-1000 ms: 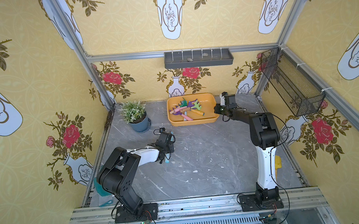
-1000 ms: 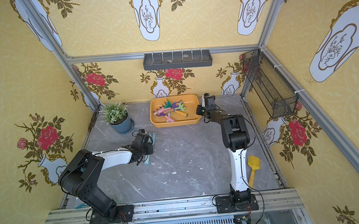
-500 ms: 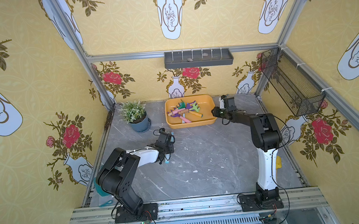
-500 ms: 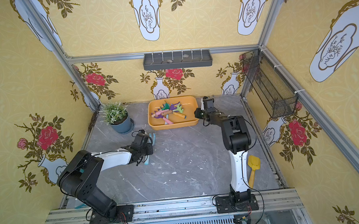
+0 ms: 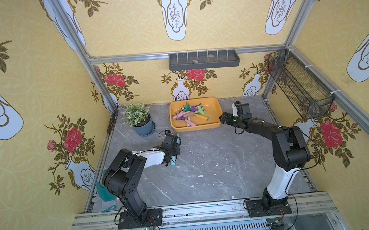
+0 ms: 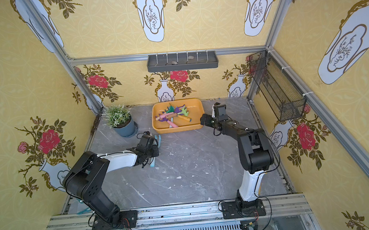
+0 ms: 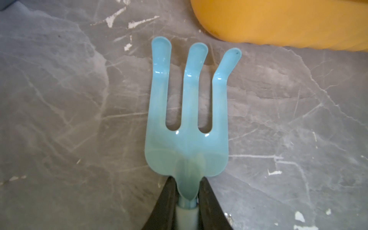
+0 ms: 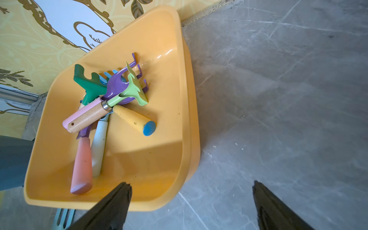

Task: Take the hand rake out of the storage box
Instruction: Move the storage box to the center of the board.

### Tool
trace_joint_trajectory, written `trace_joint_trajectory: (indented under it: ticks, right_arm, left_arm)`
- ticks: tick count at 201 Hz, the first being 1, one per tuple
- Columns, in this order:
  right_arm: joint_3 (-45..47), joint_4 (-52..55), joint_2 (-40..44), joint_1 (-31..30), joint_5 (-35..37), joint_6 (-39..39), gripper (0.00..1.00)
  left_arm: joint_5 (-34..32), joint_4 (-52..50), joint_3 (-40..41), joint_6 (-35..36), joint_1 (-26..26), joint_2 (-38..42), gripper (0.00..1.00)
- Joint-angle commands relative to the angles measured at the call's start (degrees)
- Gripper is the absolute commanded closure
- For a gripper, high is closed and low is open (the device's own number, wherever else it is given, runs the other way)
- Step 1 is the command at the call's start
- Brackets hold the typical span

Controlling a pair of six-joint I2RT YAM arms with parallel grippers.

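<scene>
The orange-yellow storage box (image 5: pixel 196 127) (image 6: pixel 180 128) stands at the back of the table and holds a pile of several hand rakes (image 5: pixel 190 116) (image 8: pixel 111 99) with purple, green and light-green heads. A light-blue hand rake (image 7: pixel 187 143) (image 6: pixel 158 139) is outside the box, low over the table in front of its left corner. My left gripper (image 7: pixel 187 181) (image 5: pixel 174 146) is shut on that rake's neck. My right gripper (image 8: pixel 191 184) (image 5: pixel 223 118) stands wide open at the box's right front corner (image 8: pixel 187 119), gripping nothing.
A potted plant (image 5: pixel 139 121) stands left of the box. A dark grey divided tray (image 5: pixel 204 60) hangs on the back wall and a black wire mesh basket (image 5: pixel 299 85) on the right wall. A teal object (image 5: pixel 104 192) lies beside the left arm's base.
My right gripper has gone from shut to wide open beside the box's right end. The box has slid slightly to the left. The left arm and its rake have stayed put.
</scene>
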State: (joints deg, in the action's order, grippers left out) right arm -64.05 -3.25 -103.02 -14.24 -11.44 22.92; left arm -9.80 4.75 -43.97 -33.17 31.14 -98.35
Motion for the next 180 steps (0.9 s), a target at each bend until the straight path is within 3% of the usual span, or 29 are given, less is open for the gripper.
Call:
trace_joint_trajectory:
  ticks: [1, 34, 63, 90, 122, 180]
  right_arm:
    - [2.51, -1.63, 3.38, -0.15, 0.29, 0.38, 0.02]
    - [5.66, -1.06, 8.55, -0.32, 0.41, -0.15, 0.03]
    - [8.79, -1.49, 12.34, -0.38, 1.16, -0.24, 0.03]
    - [11.27, -1.8, 15.02, -0.46, 1.69, -0.29, 0.02]
    - [13.36, -2.3, 16.96, -0.44, 1.77, -0.1, 0.02]
    - [15.95, -2.73, 18.81, -0.48, 1.64, -0.21, 0.03]
  left_arm:
    - [2.07, -5.97, 0.7, -0.93, 0.02, -0.43, 0.68]
    - [2.86, -6.88, 1.14, -1.46, 0.27, 4.47, 0.43]
    - [1.01, -11.69, -1.23, -1.37, 1.45, 11.94, 0.29]
    - [-0.48, -14.42, -4.32, -0.32, 1.74, 18.07, 0.01]
    - [-3.06, -16.48, -11.79, 2.69, 1.74, 17.67, 0.0]
    - [-5.26, -19.34, -32.17, 11.28, 0.61, -0.76, 0.0]
